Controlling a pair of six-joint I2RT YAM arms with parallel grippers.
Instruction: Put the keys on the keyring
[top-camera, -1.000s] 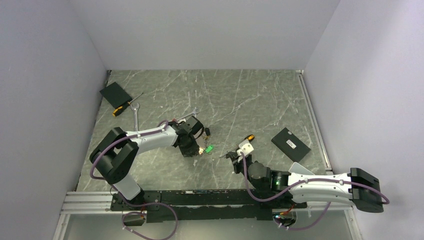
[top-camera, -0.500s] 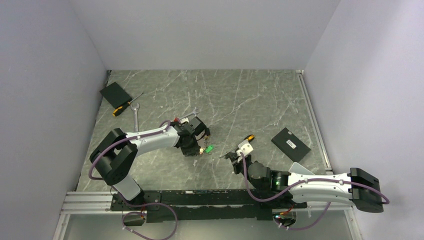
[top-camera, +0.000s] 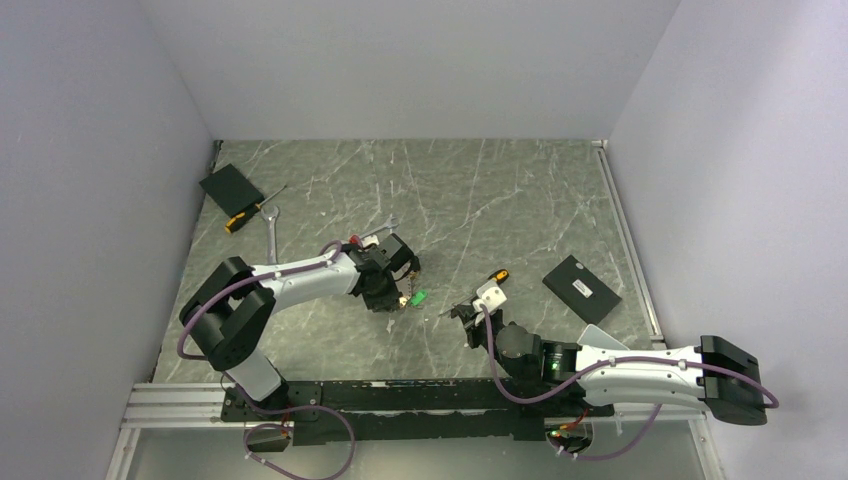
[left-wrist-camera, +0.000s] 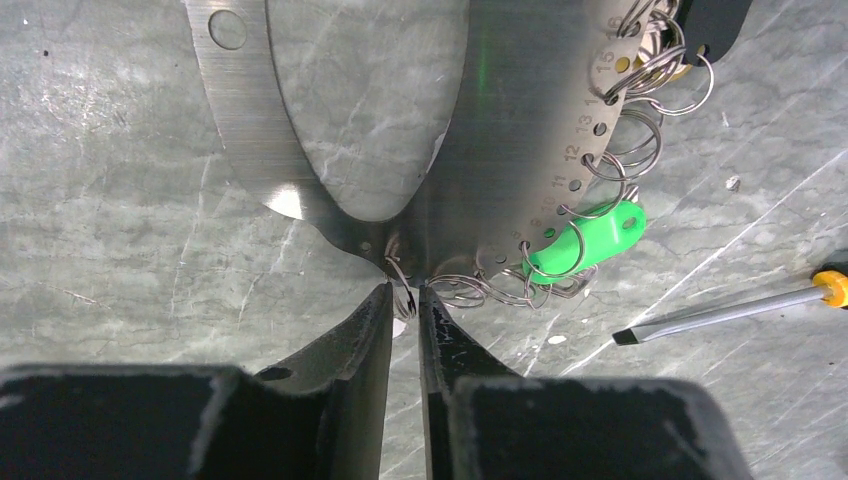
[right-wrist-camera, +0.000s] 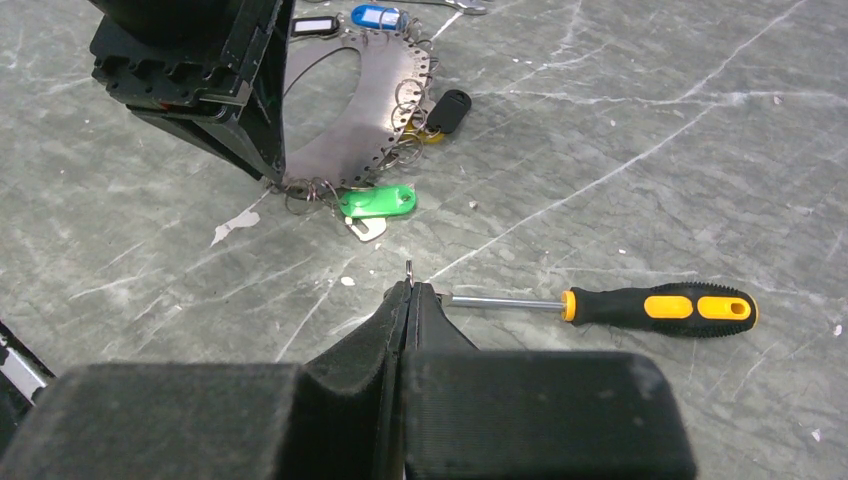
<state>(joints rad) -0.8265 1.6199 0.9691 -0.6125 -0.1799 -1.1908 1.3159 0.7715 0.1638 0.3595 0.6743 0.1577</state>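
Observation:
The keyring (left-wrist-camera: 520, 120) is a flat silver oval hoop with numbered holes, lying on the table and hung with several small wire rings. A green key (left-wrist-camera: 585, 240) hangs at its near end, and a black key (right-wrist-camera: 448, 110) and a blue key (right-wrist-camera: 375, 16) hang farther round. My left gripper (left-wrist-camera: 405, 290) points down at the hoop's end. Its jaws stand a narrow gap apart with one small wire ring (left-wrist-camera: 403, 300) loose between them. To the right, my right gripper (right-wrist-camera: 409, 285) is shut low over the table, and a thin metal tip (right-wrist-camera: 408, 267) pokes out of its fingertips.
An orange-and-black screwdriver (right-wrist-camera: 660, 305) lies just right of my right gripper. A second screwdriver (top-camera: 240, 217), a wrench (top-camera: 272, 232) and a black box (top-camera: 230, 187) sit at the far left. Another black box (top-camera: 581, 288) lies at the right.
My left gripper's jaws have narrowed around the small ring and its wrist has turned slightly over the hoop. The right arm has not moved.

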